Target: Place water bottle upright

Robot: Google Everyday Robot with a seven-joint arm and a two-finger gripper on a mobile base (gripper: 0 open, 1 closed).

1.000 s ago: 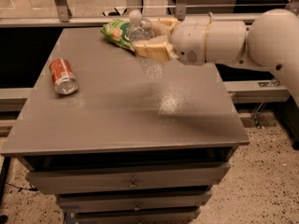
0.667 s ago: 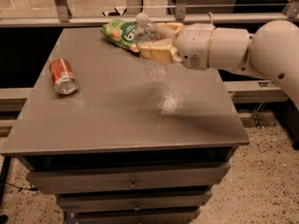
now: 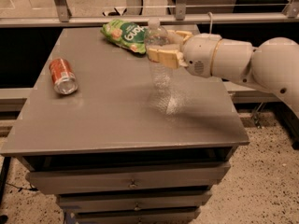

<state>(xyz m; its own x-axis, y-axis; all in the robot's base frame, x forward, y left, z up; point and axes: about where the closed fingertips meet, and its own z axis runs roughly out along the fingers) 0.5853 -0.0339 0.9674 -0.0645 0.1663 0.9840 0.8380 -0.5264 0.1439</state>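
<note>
Near the left edge of the grey metal table [image 3: 93, 125] lies a red soda can [image 3: 63, 76]. Right of the table's centre, the clear ribbed plastic water bottle [image 3: 161, 76] has shifted nearer and lower than a second ago. It hangs nearly upright, so we judge it ready to set down. The beige two-finger gripper [image 3: 160, 45] is clamped narrowly round its upper body. A green snack bag [image 3: 125, 34] lies at the table's far edge.

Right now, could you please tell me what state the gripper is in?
Gripper: closed on the clear ribbed plastic water bottle, upright over the grey table.

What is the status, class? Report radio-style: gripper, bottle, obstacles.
Gripper shut on water bottle, over table. Bottle upright. Red can lies far left, green bag behind; neither blocks.
</note>
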